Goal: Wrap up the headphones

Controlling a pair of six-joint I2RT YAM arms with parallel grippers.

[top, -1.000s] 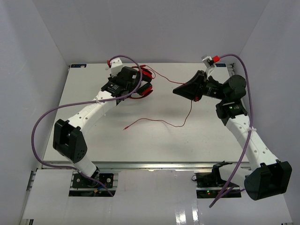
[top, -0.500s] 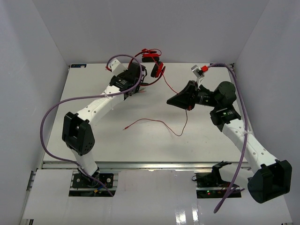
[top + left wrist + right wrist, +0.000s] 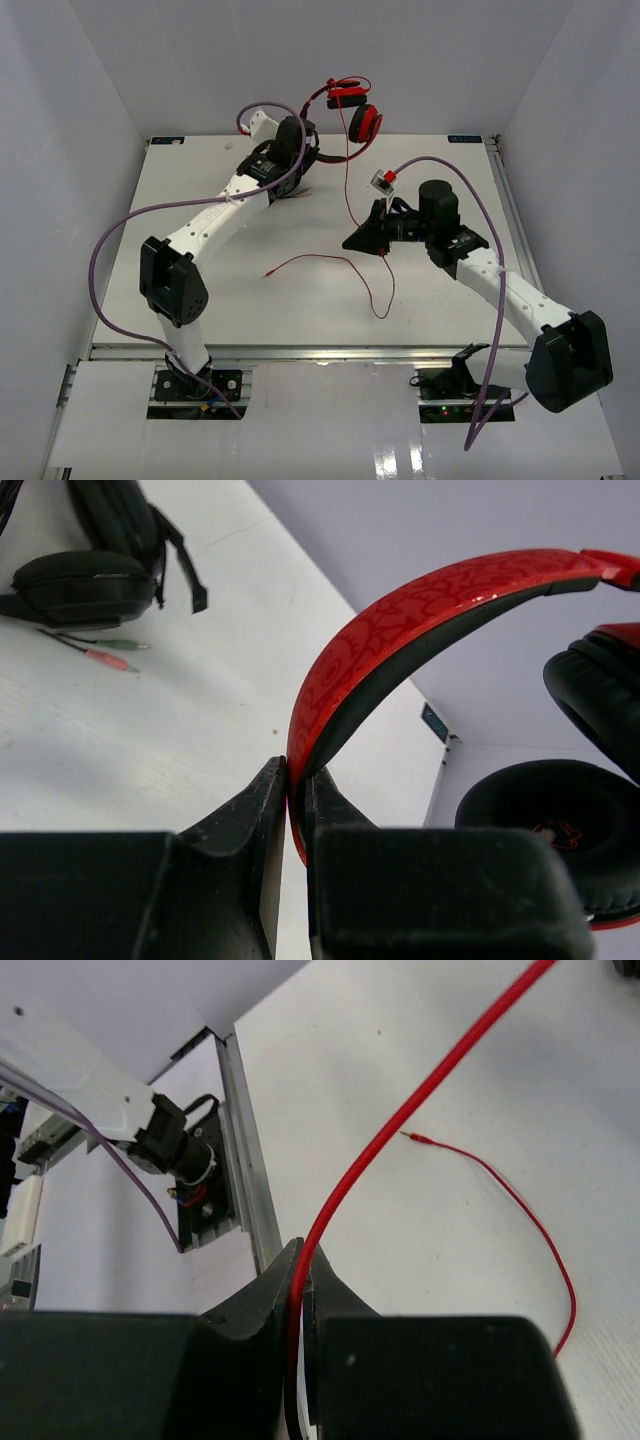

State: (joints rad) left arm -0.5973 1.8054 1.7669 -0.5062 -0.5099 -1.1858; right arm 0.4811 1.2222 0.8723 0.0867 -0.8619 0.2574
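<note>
The red headphones [image 3: 352, 104] hang in the air over the table's back edge, ear cups dangling to the right. My left gripper [image 3: 314, 126] is shut on their red headband [image 3: 400, 620], pinched between both fingers; the black ear pads [image 3: 560, 830] show at the right of the left wrist view. The thin red cable [image 3: 348, 185] drops from the headphones to my right gripper [image 3: 352, 240], which is shut on the cable [image 3: 345, 1180] mid-table. Past that grip the cable loops on the table [image 3: 383, 300] to its plug end [image 3: 266, 272].
All-black headphones [image 3: 85, 575] lie on the table under the left arm, with green and pink plugs [image 3: 112, 652] beside them. White walls enclose the table on the left, back and right. The table's near metal rail [image 3: 245, 1160] and the left arm's base mount show behind the right gripper.
The left gripper has lifted the headphones off the table, up and to the right. The right gripper, still pinching the cable, has moved mostly down, closer to the table.
</note>
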